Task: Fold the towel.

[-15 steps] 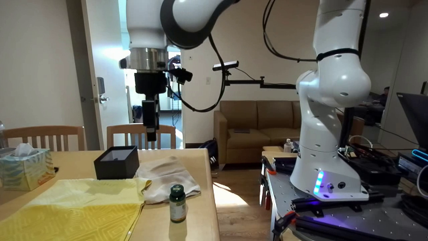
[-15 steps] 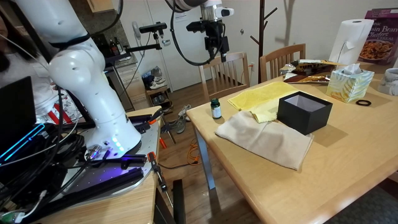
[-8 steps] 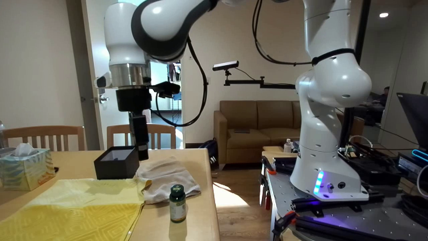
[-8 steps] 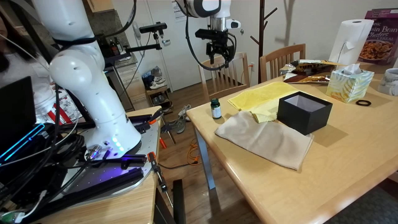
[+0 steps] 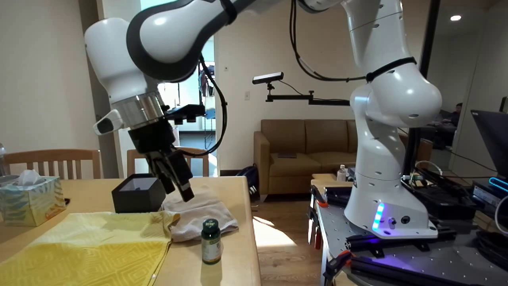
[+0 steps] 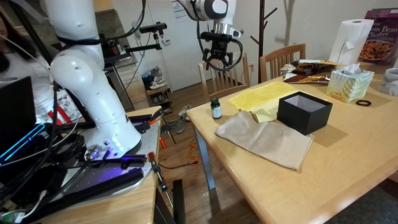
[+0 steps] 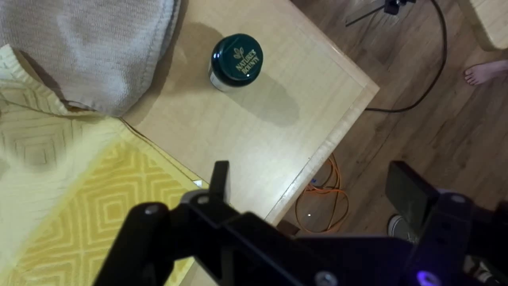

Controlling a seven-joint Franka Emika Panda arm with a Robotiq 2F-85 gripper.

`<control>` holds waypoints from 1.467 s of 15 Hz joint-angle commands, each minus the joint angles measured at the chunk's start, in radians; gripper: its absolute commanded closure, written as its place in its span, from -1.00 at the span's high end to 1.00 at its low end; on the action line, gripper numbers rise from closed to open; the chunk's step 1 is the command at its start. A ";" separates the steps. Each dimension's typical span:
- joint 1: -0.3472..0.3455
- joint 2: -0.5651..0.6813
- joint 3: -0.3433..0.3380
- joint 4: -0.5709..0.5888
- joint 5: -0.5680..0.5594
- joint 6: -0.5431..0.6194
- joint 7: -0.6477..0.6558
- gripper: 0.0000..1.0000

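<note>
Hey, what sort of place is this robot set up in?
Probably a home's dining or living area, though a shared lounge is possible. What suggests it: a brown sofa by the wall, a cereal box, and a low wooden rack holding shoes.

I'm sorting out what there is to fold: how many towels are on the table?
2: a yellow towel beside the black box, and a beige towel next to it, near the same box. Another could be hidden underneath.
</note>
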 commanded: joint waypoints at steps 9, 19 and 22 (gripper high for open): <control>-0.031 0.089 0.005 0.107 -0.089 -0.091 -0.258 1.00; -0.124 0.076 -0.007 -0.019 -0.094 0.307 -0.674 1.00; -0.146 0.095 -0.001 -0.069 -0.062 0.422 -0.741 1.00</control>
